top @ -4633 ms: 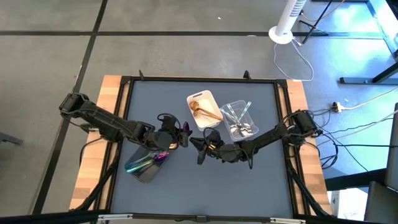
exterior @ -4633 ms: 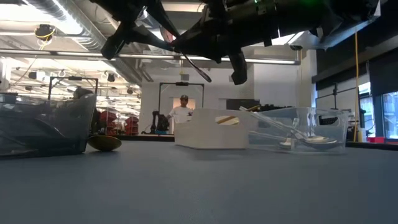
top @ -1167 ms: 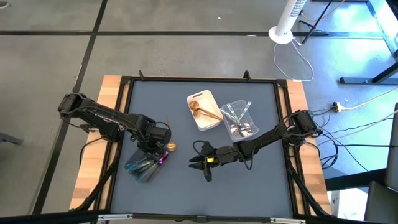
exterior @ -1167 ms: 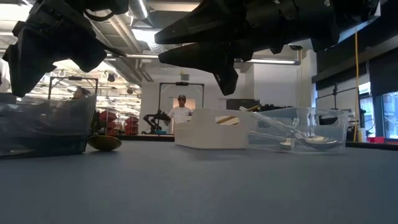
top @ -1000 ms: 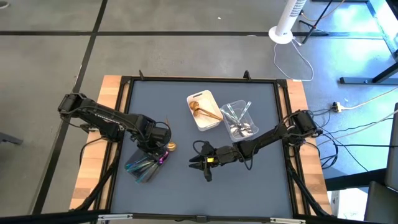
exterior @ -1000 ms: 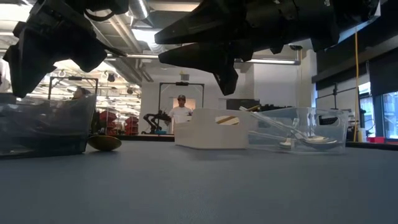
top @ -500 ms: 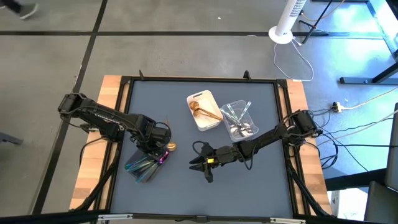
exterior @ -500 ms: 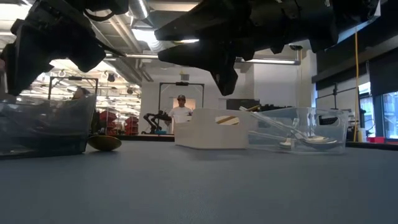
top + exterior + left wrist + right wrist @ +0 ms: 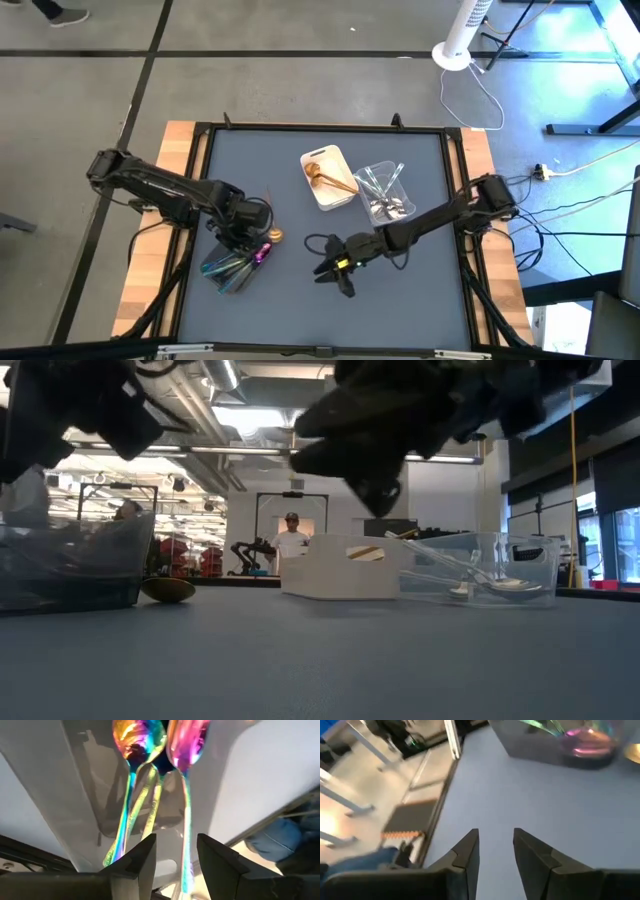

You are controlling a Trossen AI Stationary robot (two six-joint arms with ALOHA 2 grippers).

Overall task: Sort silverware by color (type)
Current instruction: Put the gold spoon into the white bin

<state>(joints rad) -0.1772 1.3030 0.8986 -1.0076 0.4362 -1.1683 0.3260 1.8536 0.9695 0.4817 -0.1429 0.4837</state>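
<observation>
Iridescent purple-teal spoons (image 9: 150, 780) lie in the dark grey tray (image 9: 230, 268) by the table's left side. My left gripper (image 9: 245, 245) hovers over that tray, open, its fingers (image 9: 142, 862) on either side of the spoon handles without touching them. A gold spoon (image 9: 272, 236) lies on the mat beside the tray's far-right corner. More gold spoons lie in the white tray (image 9: 328, 178), and silver pieces in the clear tray (image 9: 383, 192). My right gripper (image 9: 332, 275) is open (image 9: 495, 852) above bare mat near the table's middle, holding nothing.
In the low view the dark tray (image 9: 70, 560), gold spoon (image 9: 168, 590), white tray (image 9: 345, 567) and clear tray (image 9: 480, 570) stand in a row across the mat. Bare blue mat (image 9: 400, 300) spreads toward the near edge. A person (image 9: 291, 540) stands far behind the table.
My right gripper has shifted a little toward the table's near edge and turned. My left gripper has come down over the dark tray and drifted toward the table's left. An iridescent spoon that hung from my grippers now lies in the dark tray.
</observation>
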